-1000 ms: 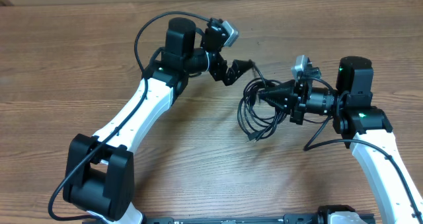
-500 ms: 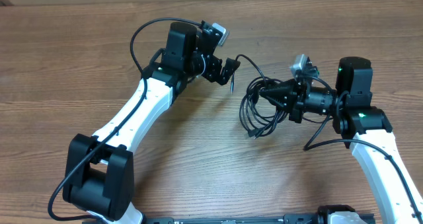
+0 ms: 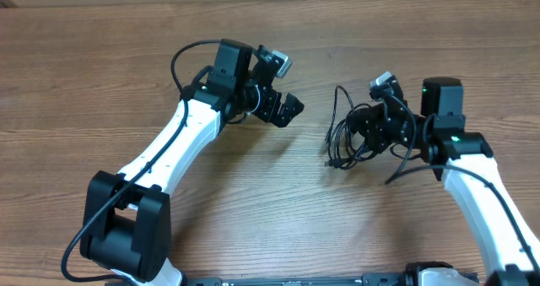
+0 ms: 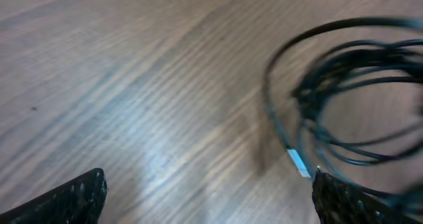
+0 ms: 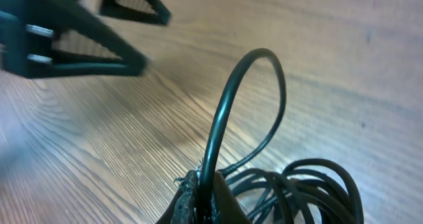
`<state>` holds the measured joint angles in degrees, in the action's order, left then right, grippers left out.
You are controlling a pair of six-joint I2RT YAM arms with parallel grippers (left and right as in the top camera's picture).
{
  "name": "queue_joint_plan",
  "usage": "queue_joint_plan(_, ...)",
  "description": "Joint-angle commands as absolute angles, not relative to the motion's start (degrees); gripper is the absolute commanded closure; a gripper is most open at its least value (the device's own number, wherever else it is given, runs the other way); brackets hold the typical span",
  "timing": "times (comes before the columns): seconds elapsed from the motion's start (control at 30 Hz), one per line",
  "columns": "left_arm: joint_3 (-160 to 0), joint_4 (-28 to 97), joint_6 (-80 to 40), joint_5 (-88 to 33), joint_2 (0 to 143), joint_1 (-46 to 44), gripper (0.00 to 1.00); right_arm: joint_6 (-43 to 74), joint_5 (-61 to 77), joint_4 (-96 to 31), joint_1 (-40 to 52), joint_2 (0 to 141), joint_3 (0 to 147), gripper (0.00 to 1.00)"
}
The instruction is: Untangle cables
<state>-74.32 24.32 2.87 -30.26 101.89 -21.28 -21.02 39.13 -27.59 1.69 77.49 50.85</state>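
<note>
Cables (image 3: 344,141): black coiled bundle, R of centre on wood table (image 3: 101,58), right at tip of R gripper (image 3: 364,126). R gripper clenched on bundle. R wrist view shows one strand pinched in its grip and arching up in a loop, other coils bunched beside it. Loose loops hang toward tabletop; can't tell if they touch it. Small pale plug end (image 4: 298,163) shows at bundle's edge in L wrist view. L gripper (image 3: 289,109): jaws spread wide, nothing btwn them, apart from bundle, pointing toward it.
</note>
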Motion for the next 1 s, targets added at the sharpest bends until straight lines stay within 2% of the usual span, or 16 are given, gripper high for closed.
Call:
queue_joint_plan(0.0,-75.16,25.08,2.17,-35.75,100.84,-21.15,0.0,-20.97,39.75,-27.07,1.93,80.73,52.47,0.96)
queue_joint_plan(0.23,-75.16,26.83,2.17,-36.01,100.86,-21.19,0.0,-20.95,50.19,-24.93,3.97,84.16,52.47,0.96)
queue_joint_plan(0.4,-75.09,27.22,2.22,-35.53,100.86,-21.19,0.0,-20.97,48.95,-23.92,6.13,84.25,52.47,0.96)
queue_joint_plan(0.43,-75.09,27.29,2.22,-35.44,100.86,-21.19,0.0,-20.99,46.78,-24.03,6.39,84.25,52.47,0.92)
queue_joint_plan(0.5,-75.07,27.64,2.39,-35.44,100.86,-21.19,0.01,-20.97,42.11,-24.43,6.55,84.36,52.47,0.73)
queue_joint_plan(0.6,-75.05,28.29,2.63,-35.4,100.86,-21.19,0.0,-20.97,36.27,-25.52,6.52,84.47,52.47,0.31)
queue_joint_plan(0.63,-75.05,28.49,2.72,-35.4,100.86,-21.19,0.0,-20.99,35.22,-25.89,6.52,84.47,52.47,0.28)
queue_joint_plan(0.7,-75.05,28.71,2.81,-35.4,100.86,-21.19,0.0,-20.99,33.67,-26.35,6.52,84.47,52.47,0.27)
queue_joint_plan(0.97,-75.02,29.04,2.76,-35.42,100.86,-21.19,0.01,-16.16,22.68,-26.76,6.31,84.47,52.47,0.32)
